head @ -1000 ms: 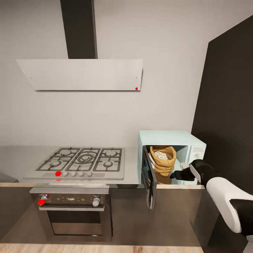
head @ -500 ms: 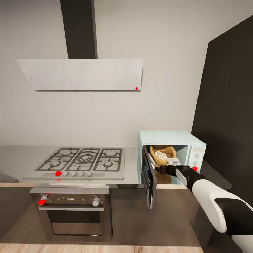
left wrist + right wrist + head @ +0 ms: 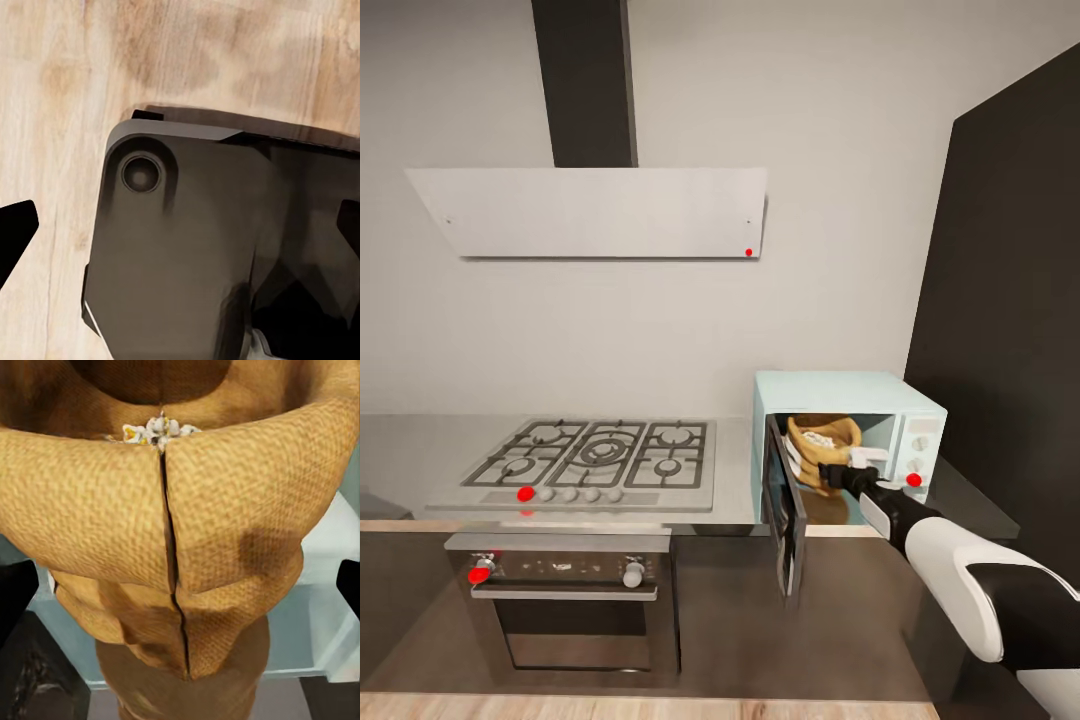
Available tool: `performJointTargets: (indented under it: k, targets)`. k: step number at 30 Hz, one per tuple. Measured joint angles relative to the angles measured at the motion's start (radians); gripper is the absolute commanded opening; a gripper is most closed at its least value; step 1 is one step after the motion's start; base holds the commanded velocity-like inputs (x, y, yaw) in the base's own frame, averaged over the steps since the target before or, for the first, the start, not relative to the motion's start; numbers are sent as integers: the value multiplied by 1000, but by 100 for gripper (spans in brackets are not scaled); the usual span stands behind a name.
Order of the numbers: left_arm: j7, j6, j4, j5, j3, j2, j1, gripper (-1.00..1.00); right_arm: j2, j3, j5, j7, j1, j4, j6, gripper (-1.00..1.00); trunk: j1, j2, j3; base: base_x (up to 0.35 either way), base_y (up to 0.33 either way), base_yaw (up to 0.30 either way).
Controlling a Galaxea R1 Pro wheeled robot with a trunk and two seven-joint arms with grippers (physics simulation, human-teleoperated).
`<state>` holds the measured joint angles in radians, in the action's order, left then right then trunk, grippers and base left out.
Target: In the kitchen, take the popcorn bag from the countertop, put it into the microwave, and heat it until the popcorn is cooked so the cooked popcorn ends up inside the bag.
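Observation:
The mint-blue microwave [image 3: 840, 390] stands on the steel countertop [image 3: 420, 450] with its door [image 3: 783, 505] swung open. Inside stands the tan popcorn bag [image 3: 822, 447], upright, with whitish popcorn [image 3: 820, 438] in its mouth. My right gripper [image 3: 838, 478] reaches into the opening, just in front of the bag's lower half. In the right wrist view the bag [image 3: 180, 532] is very close, popcorn [image 3: 159, 430] peeking over its rolled rim, and the black fingertips [image 3: 15, 596] stand wide apart on either side: open. My left gripper [image 3: 180, 225] hangs open above the robot's dark base.
A gas hob [image 3: 595, 452] lies left of the microwave, with a built-in oven [image 3: 565, 595] beneath and an extractor hood [image 3: 590, 210] above. A tall dark cabinet [image 3: 1010, 300] rises right of the microwave. The floor [image 3: 67, 90] is pale wood.
My right arm has swung left from beside the microwave's front and pushed forward into the opening, up to the bag. The bag has not moved.

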<state>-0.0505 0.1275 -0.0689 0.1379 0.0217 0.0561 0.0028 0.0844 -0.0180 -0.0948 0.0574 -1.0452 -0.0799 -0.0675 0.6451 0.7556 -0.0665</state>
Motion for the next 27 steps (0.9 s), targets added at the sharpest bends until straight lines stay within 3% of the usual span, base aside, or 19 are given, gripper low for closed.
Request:
performJointTargets:
  k: [6,21,27]
  targets:
    - [1,0,-1,0,-1,-1,0,100,-26,0,4,-6,0,-1,-43,100,0,0,0,0,0,0]
    - [0,-1,-4,0,-1,0,0,100,-32,3,3,-83,0,-16,-100,100,0,0,0,5,0,0]
    - [1,-1,-5,0,-2,-1,0,100,-32,2,3,-84,0,-15,-99,100,0,0,0,254,0,0]
